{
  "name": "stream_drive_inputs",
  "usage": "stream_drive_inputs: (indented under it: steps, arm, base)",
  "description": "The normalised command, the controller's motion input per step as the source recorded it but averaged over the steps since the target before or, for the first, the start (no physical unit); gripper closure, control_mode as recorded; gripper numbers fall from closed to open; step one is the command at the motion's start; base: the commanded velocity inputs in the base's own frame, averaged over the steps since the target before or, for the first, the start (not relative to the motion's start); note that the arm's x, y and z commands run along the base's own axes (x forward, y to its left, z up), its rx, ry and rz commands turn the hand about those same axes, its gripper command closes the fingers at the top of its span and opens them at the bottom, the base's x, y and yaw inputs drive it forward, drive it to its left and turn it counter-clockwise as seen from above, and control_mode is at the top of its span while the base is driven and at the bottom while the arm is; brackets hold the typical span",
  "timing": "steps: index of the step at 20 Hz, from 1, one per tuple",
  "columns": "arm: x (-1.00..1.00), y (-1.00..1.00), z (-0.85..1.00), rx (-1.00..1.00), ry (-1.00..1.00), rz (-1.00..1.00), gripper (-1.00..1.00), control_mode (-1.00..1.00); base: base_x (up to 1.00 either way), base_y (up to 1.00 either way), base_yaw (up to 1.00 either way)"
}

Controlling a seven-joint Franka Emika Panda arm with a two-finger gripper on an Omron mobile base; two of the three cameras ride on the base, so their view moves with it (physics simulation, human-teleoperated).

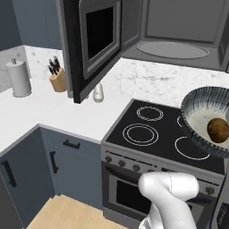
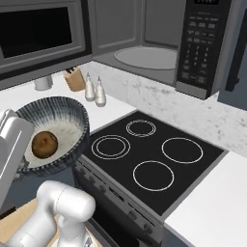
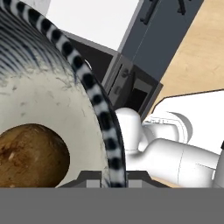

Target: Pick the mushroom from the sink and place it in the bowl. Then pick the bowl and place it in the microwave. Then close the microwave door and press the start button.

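Observation:
The bowl, dark blue-grey streaked outside and pale inside, hangs in the air over the front of the stove. The brown mushroom lies inside it. My gripper is shut on the bowl's striped rim, one finger on each side of the wall. The black microwave hangs above and behind the stove, with its grey inside and turntable showing. The microwave door stands swung open to the left. The sink is out of view.
A black stove top with four ring burners lies below the bowl. On the white counter stand a knife block, a paper towel roll and two shakers. Dark cabinet fronts run along the left.

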Motion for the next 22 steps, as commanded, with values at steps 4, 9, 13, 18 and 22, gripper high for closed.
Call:
stream_drive_inputs:
  steps: [4,9,13,18,22]
  arm:
    - [0.0,0.0,0.0,0.0,0.0,0.0,1.0,1.0]
    - [0.0,0.0,0.0,0.0,0.0,0.0,1.0,1.0]
    - [0.12,0.0,0.29,0.0,0.01,0.08,1.0,-1.0]
    - [-0.09,0.0,0.61,-0.05,-0.07,0.0,1.0,-1.0]
    - [0.24,-0.02,0.48,0.0,0.0,0.0,1.0,-1.0]
  base:
    - [0.77,-0.08,0.29]
    - [0.43,-0.01,0.18]
    - [0.0,0.0,0.0]
    - [0.0,0.0,0.0]
    - [0.0,0.0,0.0]
